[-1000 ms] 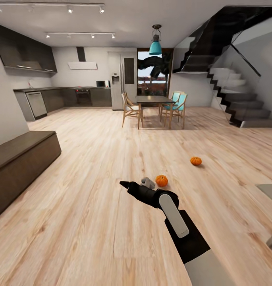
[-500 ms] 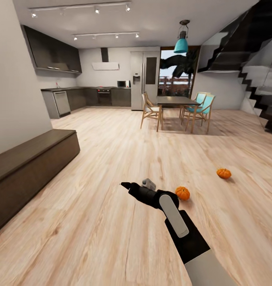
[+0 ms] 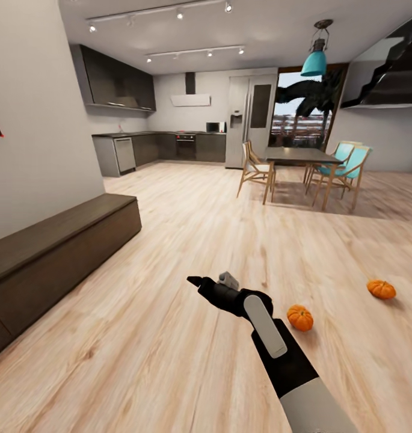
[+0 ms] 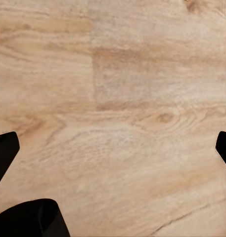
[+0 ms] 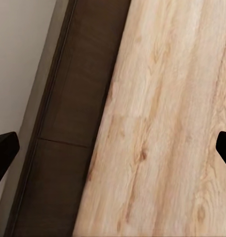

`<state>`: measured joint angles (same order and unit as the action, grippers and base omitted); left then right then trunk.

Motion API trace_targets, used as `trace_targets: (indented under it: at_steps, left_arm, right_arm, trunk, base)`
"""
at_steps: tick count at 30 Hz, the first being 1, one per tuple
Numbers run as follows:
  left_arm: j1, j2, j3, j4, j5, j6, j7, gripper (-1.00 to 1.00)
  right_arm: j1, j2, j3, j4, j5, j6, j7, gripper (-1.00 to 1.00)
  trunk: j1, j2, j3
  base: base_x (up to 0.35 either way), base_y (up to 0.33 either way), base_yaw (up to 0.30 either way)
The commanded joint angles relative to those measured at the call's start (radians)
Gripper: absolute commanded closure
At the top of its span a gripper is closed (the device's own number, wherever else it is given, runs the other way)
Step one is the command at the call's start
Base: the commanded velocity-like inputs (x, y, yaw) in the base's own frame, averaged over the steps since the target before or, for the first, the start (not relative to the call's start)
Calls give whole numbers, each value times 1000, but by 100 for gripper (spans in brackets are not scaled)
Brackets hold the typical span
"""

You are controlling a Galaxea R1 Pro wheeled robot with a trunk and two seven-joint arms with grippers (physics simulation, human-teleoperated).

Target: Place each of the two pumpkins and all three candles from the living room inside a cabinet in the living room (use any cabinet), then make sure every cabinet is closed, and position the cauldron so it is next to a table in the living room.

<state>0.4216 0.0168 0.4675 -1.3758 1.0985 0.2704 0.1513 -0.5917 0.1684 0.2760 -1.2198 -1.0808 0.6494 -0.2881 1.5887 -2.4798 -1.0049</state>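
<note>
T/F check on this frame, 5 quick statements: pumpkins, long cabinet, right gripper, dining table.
1. Both pumpkins lie on the wood floor. True: the near pumpkin and the far pumpkin are both on it.
2. The right gripper is shut on a pumpkin. False: it is open, with nothing between its fingers.
3. The long cabinet stands against the wall at the head view's left. True.
4. A pumpkin sits on top of the long cabinet. False: its top is bare.
5. The dining table has chairs around it. True.
</note>
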Motion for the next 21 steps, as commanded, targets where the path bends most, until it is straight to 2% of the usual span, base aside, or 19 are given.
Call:
trace_targets:
  at_steps: [1,5,9,13,14,21]
  left_arm:
    - [0,0,0,-2,11,4,5,-100]
    - [0,2,1,12,12,4,-29,-100]
    - [0,4,2,26,12,5,-64,-100]
    - [0,5,2,30,12,5,-69,-100]
    - [0,5,3,38,12,5,-84,-100]
    - [0,10,4,49,15,5,-104,-100]
  right_arm:
    - [0,0,-7,2,-11,-1,-10,-100]
    - [0,2,-58,51,-12,-31,-9,-100]
    - [0,5,-81,75,-12,-62,-7,-100]
    - [1,6,-86,82,-13,-120,-8,-100]
    - [1,6,-88,85,-28,-141,-9,-100]
    - [1,4,-87,86,-36,-148,-8,-100]
  trunk:
    - [0,0,-1]
    - [0,0,-1]
    - [0,0,-1]
    - [0,0,-1]
    - [0,0,-1]
    - [0,0,-1]
  base:
    - [288,-223,297]
    - [287,-223,297]
    - [287,-223,297]
    - [291,-203,297]
    - [325,-27,296]
    - [326,102,296]
